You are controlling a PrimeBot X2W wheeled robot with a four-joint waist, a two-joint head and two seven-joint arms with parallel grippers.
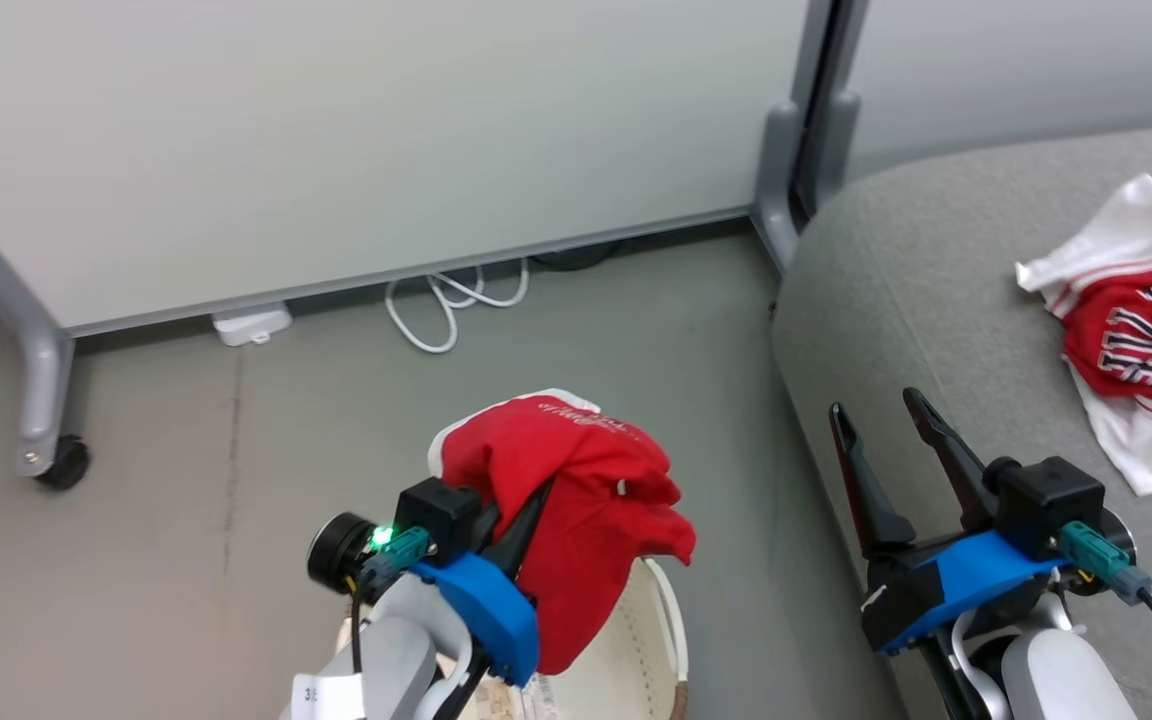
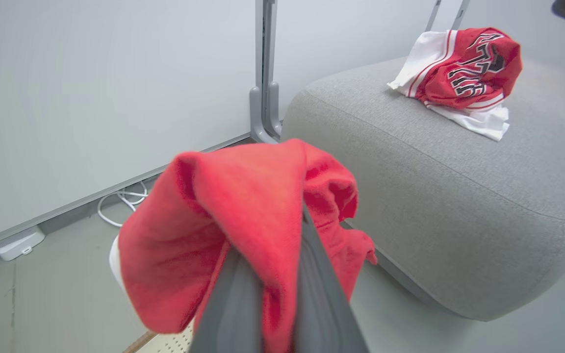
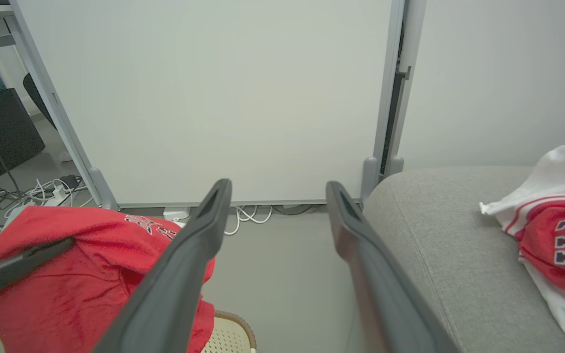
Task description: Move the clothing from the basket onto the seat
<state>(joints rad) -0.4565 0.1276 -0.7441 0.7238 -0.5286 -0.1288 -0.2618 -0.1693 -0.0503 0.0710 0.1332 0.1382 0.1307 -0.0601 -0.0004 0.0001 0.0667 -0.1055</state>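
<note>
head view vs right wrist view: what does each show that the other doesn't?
Head view adds: the black caster wheel under the grey partition leg, and the blue wrist mounts. Right wrist view adds: a black box and tangled floor cables at its far left. Shared: the left gripper shut on the crumpled red garment above the cream perforated plastic basket, the open right gripper, the grey fabric sofa, the red-and-white lettered jersey on it.
</note>
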